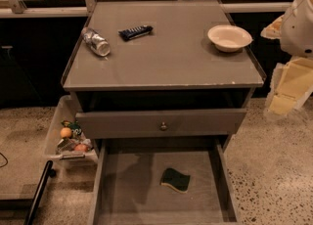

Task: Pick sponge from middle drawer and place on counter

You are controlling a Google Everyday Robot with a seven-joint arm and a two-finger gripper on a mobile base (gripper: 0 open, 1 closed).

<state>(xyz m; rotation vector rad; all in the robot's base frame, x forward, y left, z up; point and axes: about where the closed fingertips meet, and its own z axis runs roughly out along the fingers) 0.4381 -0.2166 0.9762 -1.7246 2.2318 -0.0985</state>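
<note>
The sponge (176, 180), dark green on top with a pale yellow edge, lies flat on the floor of the open middle drawer (129, 185), right of its centre. The counter (166, 62) is the grey cabinet top above it, with a chipped front edge. My gripper (287, 89) shows as pale yellow parts at the right edge of the view, below the white arm housing (298, 21). It hangs beside the counter's right side, well up and to the right of the sponge, and touches nothing.
On the counter lie a clear plastic bottle (96, 42) at the left, a dark blue snack-bar wrapper (135, 32) at the back, and a white bowl (229, 37) at the right. A drawer front with a knob (163, 126) sits above the open drawer. A bin of small items (68, 138) stands left.
</note>
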